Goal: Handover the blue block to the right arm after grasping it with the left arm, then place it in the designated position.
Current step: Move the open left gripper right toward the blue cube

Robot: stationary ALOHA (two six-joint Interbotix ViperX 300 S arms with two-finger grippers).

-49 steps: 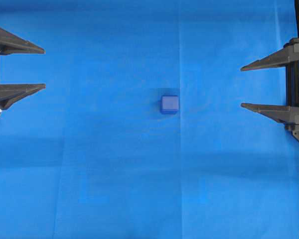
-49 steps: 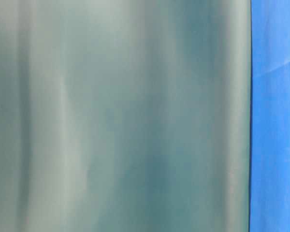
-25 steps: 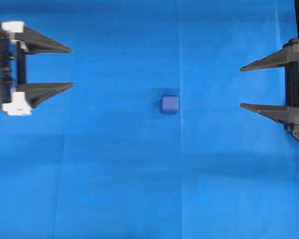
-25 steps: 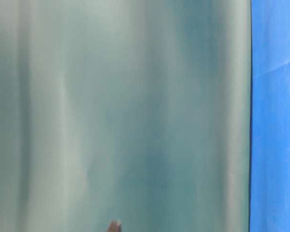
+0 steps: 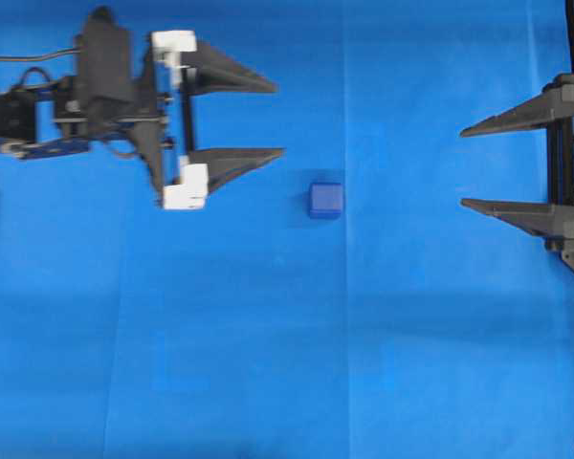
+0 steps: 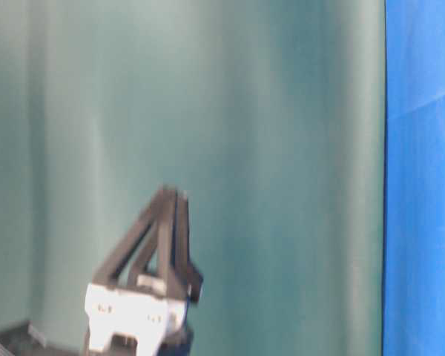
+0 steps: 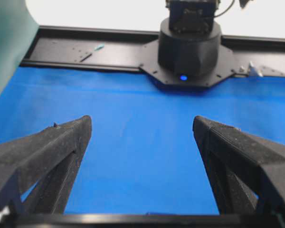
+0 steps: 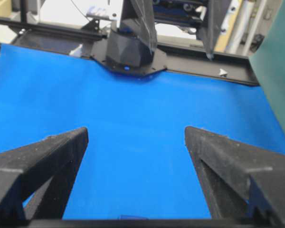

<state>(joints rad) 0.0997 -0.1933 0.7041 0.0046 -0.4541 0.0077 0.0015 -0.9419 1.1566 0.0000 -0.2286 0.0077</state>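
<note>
Resting on the blue cloth (image 5: 268, 335) of the tabletop: the blue block (image 5: 325, 201), untouched. Spread wide and empty just left of the blue block, tips pointed toward it: the left claw (image 5: 275, 120). Gaping wide and empty well apart on the far side of the blue block, at the cloth's edge: the right claw (image 5: 467, 166).

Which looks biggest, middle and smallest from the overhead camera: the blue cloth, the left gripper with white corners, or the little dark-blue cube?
1. Bright blue cloth, filling the view.
2. Left gripper with white corner pieces.
3. Small dark-blue cube, narrower than the gripper's open gap.
</note>
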